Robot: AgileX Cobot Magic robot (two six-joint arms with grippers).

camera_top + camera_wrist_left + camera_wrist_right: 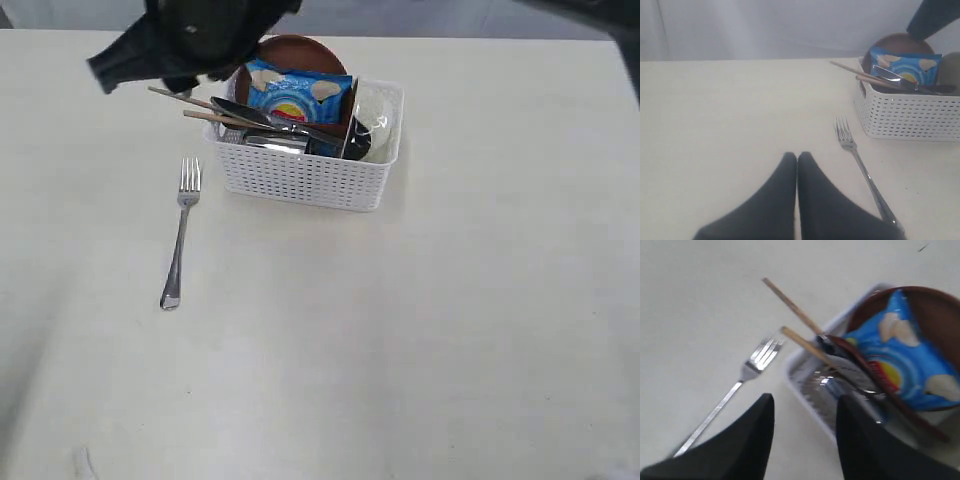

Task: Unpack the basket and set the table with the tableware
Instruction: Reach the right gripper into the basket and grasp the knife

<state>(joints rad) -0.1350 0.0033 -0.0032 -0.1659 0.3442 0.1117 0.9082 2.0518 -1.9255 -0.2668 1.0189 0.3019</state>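
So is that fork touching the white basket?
Apart. The exterior view shows a strip of table between the fork and the basket.

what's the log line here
fork: on table beside basket | chopsticks: in basket | left end effector: shut, empty | right end effector: open, near chopsticks

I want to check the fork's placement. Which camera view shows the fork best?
The exterior view: the fork lies whole and sharp on the table, left of the basket. The left wrist view shows it close but foreshortened; the right wrist view shows it blurred, its handle end out of sight.
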